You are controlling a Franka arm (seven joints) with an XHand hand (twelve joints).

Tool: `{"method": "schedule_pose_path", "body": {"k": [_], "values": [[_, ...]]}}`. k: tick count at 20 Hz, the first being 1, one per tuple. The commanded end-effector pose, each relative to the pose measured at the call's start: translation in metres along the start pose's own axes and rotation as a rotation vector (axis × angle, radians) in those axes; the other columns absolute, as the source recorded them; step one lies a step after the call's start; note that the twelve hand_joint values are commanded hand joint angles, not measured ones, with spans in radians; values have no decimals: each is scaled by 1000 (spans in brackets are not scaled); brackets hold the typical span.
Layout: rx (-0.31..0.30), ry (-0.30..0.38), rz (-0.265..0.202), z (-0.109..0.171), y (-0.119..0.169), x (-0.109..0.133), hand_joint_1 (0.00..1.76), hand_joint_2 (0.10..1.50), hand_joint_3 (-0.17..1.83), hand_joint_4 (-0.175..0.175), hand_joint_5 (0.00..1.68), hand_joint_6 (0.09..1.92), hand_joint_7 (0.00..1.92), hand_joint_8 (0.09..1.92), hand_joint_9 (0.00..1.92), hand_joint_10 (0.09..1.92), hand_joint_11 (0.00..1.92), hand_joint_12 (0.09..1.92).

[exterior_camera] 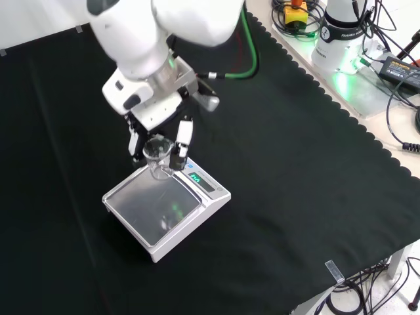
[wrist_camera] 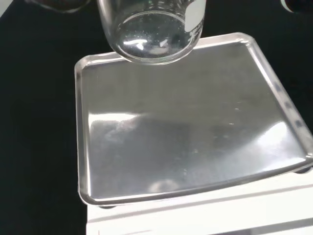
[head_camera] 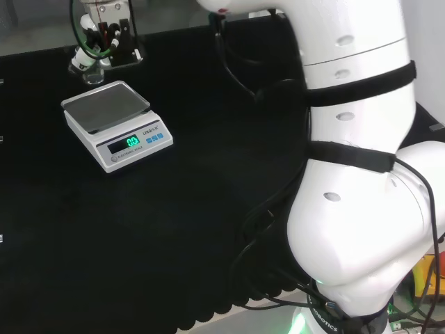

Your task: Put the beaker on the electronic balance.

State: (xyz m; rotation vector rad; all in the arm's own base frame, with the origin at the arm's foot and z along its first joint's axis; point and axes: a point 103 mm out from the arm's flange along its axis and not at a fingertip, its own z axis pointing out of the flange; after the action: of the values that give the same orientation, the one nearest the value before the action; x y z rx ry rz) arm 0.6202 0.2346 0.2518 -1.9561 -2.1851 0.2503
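Beaker (wrist_camera: 151,29) base close to wrist camera, hanging above balance pan (wrist_camera: 186,127), 12 o'clock edge. Fingers (exterior_camera: 180,141) clamped on beaker walls. Clear glass: light, slick, fragile; grip mid-wall, lower gently onto pan centre.

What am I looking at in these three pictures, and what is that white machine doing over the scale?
The big white shapes are the links of one robot arm. One camera looks over it from behind, one faces it from in front, and one sits at its wrist. At the arm's end is a black and white robot hand, with its fingers around a clear glass beaker. On the black cloth stands an electronic balance with a bare metal pan and a lit green display. The wrist view looks past the beaker's base at the pan's edge; it does not touch the pan yet.
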Motion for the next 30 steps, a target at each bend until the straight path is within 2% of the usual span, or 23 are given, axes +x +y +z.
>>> {"method": "schedule_pose_path", "body": {"k": [1,7,11,17,27,30], "values": [[52,30,-20,38,14,-15,1198,985,-8,-141,1324,450,1732,167,1863,87,1523,729],[82,72,36,68,19,-32,1197,986,-10,-138,1326,448,1733,164,1864,87,1517,733],[46,108,65,85,21,-35,1197,986,-10,-138,1326,448,1734,163,1863,87,1515,734],[38,107,61,97,24,-28,1197,986,-12,-136,1327,446,1735,162,1861,87,1509,736],[67,76,69,95,31,-25,1196,990,-21,-132,1329,441,1740,153,1861,87,1497,755],[70,84,69,96,30,-29,1199,1049,-149,-141,1334,439,1763,100,1871,87,1485,785]]}}
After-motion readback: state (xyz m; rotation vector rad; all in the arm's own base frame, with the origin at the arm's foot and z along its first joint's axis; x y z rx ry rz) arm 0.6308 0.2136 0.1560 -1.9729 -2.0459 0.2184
